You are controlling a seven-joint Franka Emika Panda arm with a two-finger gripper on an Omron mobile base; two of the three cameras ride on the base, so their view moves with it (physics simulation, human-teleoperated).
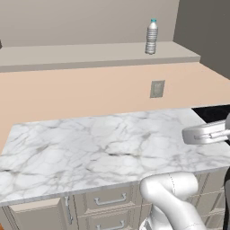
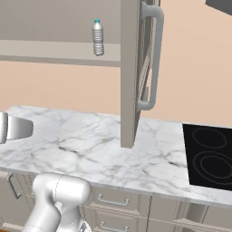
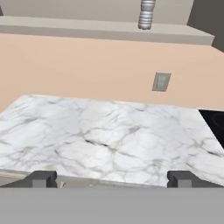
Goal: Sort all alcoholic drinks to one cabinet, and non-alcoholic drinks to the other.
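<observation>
One non-alcoholic drink, a clear ribbed plastic bottle (image 1: pixel 152 37) with a pale teal cap, stands upright on the bottom shelf of an open upper cabinet (image 1: pixel 90 55). The bottle (image 2: pixel 98 38) sits near the shelf's right end; in the hand view only the lower part of the bottle (image 3: pixel 146 14) shows, at the top edge. My gripper (image 3: pixel 111 179) is open, its two dark fingertips (image 3: pixel 41 178) wide apart with nothing between them. It hovers near the front edge of the marble counter (image 3: pixel 109 135), far below and in front of the bottle. The alcoholic drinks are out of view.
The cabinet's door (image 2: pixel 131 72) stands swung open over the counter, its long handle (image 2: pixel 154 59) facing right. A black cooktop (image 2: pixel 210 156) lies at the counter's right end. A wall outlet (image 1: pixel 157 89) sits under the shelf. Drawers (image 1: pixel 110 200) run below the counter.
</observation>
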